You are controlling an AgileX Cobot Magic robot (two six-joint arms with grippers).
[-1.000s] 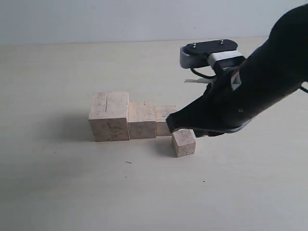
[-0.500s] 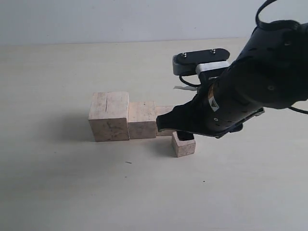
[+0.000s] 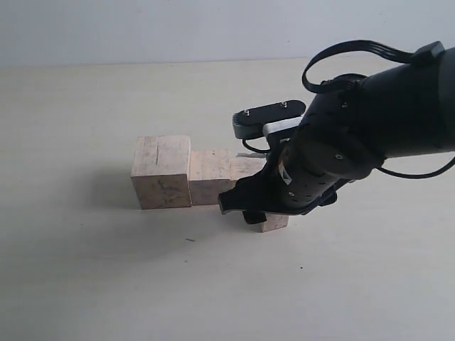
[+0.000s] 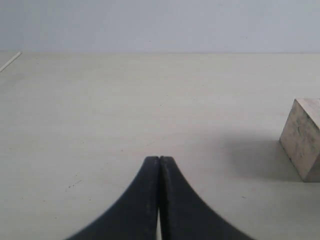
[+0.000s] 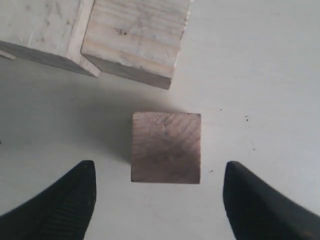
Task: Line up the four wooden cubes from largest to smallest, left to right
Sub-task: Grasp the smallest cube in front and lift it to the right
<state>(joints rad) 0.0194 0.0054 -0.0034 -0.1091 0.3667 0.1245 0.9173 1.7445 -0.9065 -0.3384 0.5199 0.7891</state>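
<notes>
Three wooden cubes stand in a touching row: the largest (image 3: 161, 170) on the left, a middle one (image 3: 210, 175), then a smaller one (image 3: 245, 168) partly behind my right arm. The smallest cube (image 3: 270, 224) sits just in front of the row's right end, mostly covered by my right gripper (image 3: 249, 209). In the right wrist view that gripper (image 5: 158, 167) is open, its fingertips (image 5: 75, 195) on either side of the smallest cube (image 5: 166, 147) with gaps on both sides. My left gripper (image 4: 159, 159) is shut and empty over bare table, with one cube (image 4: 306, 137) off to its side.
The pale table (image 3: 106, 284) stretches around the cubes. My right arm's black body (image 3: 370, 142) and its looped cable (image 3: 355, 50) hang over the right half of the scene. The third cube (image 5: 137, 37) stands close to the smallest one.
My right gripper has opened from shut. It has moved left and down so that its fingers straddle the smallest cube. The cubes have not moved.
</notes>
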